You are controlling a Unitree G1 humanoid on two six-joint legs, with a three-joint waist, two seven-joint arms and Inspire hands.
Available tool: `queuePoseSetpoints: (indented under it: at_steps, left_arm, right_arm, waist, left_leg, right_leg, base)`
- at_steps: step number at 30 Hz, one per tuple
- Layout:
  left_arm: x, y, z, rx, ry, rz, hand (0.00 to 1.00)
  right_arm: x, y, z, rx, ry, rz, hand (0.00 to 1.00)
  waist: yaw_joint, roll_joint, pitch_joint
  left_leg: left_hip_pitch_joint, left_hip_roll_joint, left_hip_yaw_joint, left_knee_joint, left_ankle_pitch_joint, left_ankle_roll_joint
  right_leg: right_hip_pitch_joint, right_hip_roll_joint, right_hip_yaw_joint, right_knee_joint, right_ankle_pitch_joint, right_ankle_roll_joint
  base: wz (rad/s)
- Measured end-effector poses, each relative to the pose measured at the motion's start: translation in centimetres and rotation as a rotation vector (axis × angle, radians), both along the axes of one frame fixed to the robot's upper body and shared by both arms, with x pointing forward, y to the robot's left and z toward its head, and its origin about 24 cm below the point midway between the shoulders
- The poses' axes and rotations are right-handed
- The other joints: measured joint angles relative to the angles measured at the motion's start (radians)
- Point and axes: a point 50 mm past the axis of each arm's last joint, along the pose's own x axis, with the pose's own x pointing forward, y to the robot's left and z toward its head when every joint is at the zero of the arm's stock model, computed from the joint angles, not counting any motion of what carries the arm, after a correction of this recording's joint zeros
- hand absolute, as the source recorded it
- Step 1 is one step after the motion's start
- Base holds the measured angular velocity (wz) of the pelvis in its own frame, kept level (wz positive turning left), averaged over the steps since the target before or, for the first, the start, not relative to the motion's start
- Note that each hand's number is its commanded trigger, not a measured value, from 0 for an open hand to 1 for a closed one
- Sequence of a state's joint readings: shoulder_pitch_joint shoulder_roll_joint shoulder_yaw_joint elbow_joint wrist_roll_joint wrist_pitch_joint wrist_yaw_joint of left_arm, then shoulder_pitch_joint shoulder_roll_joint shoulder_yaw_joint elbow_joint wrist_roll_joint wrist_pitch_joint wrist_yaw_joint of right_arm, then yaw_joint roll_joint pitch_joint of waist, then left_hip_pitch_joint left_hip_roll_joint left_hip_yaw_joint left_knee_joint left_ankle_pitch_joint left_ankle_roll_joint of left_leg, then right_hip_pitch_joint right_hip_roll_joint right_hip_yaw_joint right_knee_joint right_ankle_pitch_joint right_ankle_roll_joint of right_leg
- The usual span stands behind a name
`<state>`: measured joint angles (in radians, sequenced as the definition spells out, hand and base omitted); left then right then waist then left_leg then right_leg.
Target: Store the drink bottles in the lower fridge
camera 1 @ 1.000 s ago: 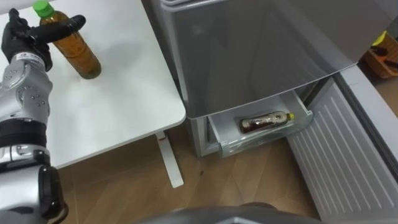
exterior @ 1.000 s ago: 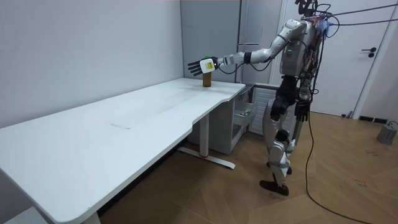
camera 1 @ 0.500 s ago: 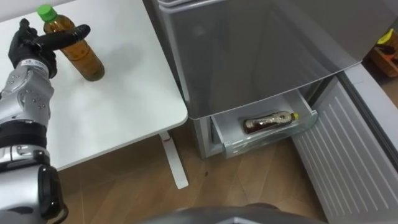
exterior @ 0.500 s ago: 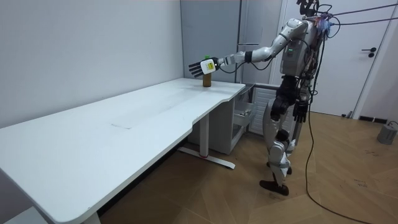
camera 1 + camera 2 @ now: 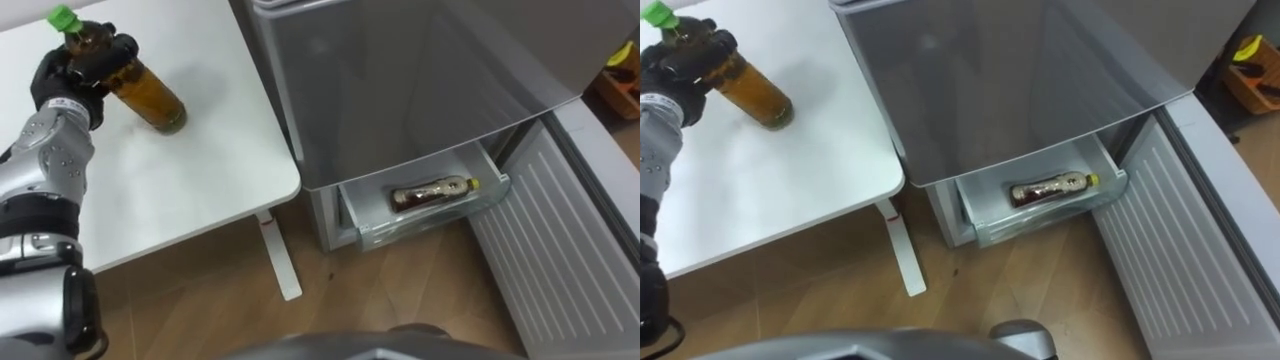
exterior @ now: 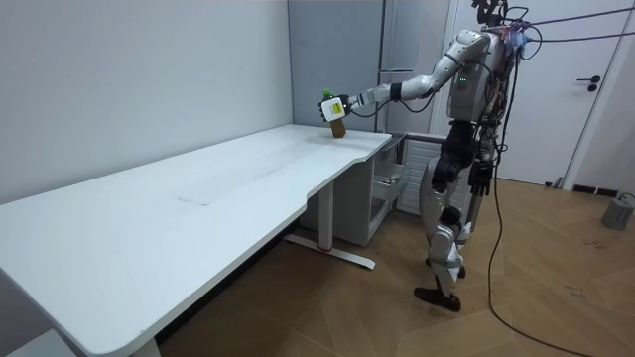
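Note:
A brown tea bottle [image 5: 155, 100] with a green cap [image 5: 63, 17] leans near the right end of the white table [image 5: 190, 170]. My left hand [image 5: 85, 65] is shut on its upper part, fingers and thumb curled round it. In the room view I stand beside the table's end with the left arm stretched out to the tea bottle [image 6: 337, 127]. A second brown bottle [image 5: 430, 193] lies on its side in the pulled-out lower fridge drawer [image 5: 420, 225]. My right hand [image 6: 479, 181] hangs by my hip.
The grey fridge front [image 5: 400, 80] rises right of the table. The lower fridge's door [image 5: 560, 240] stands swung open at the right. A table leg [image 5: 275, 260] stands on the wooden floor between the table and the drawer.
My left hand has gone from open beside the tea bottle to curled round it. The bottle now tilts, its base shifted to the right.

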<state>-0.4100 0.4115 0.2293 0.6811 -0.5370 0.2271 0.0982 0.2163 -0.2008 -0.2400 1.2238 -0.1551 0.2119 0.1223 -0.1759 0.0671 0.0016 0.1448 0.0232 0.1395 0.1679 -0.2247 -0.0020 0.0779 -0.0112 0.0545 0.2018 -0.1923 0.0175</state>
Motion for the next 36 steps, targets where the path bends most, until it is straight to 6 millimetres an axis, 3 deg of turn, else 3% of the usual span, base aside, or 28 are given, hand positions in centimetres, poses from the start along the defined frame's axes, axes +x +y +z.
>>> queuePoseSetpoints:
  at_steps: [16, 24, 36]
  left_arm:
    - [0.0, -0.1, -0.3, -0.012, 0.015, -0.020, 1.00]
    - [0.1, -0.2, -0.1, -0.030, 0.004, -0.014, 1.00]
    - [1.7, -2.8, 3.2, 0.088, -0.112, -0.131, 1.00]
  right_arm:
    - [-0.1, 0.1, -0.1, 0.009, 0.024, -0.019, 0.00]
    - [0.1, -0.2, 0.0, 0.004, 0.009, -0.031, 0.00]
    - [2.6, -0.2, -0.1, -0.001, -0.063, 0.018, 0.00]
  waist:
    - [-0.011, -0.004, 0.0016]
    - [-0.012, -0.020, -0.0018]
    - [-0.007, -0.025, -0.0002]
  left_leg:
    - [-0.001, 0.000, -0.002, 0.000, 0.000, 0.000]
    - [0.000, 0.000, -0.002, 0.000, 0.000, 0.000]
    - [-0.033, 0.000, -0.002, 0.011, 0.000, 0.000]
  right_leg:
    - [-0.006, 0.000, 0.002, 0.003, 0.000, 0.000]
    - [-0.005, 0.000, 0.002, 0.005, 0.000, 0.000]
    - [-0.020, -0.002, -0.004, 0.004, 0.003, 0.000]
  base:
    - [0.00]
    - [0.00]
    - [0.02]
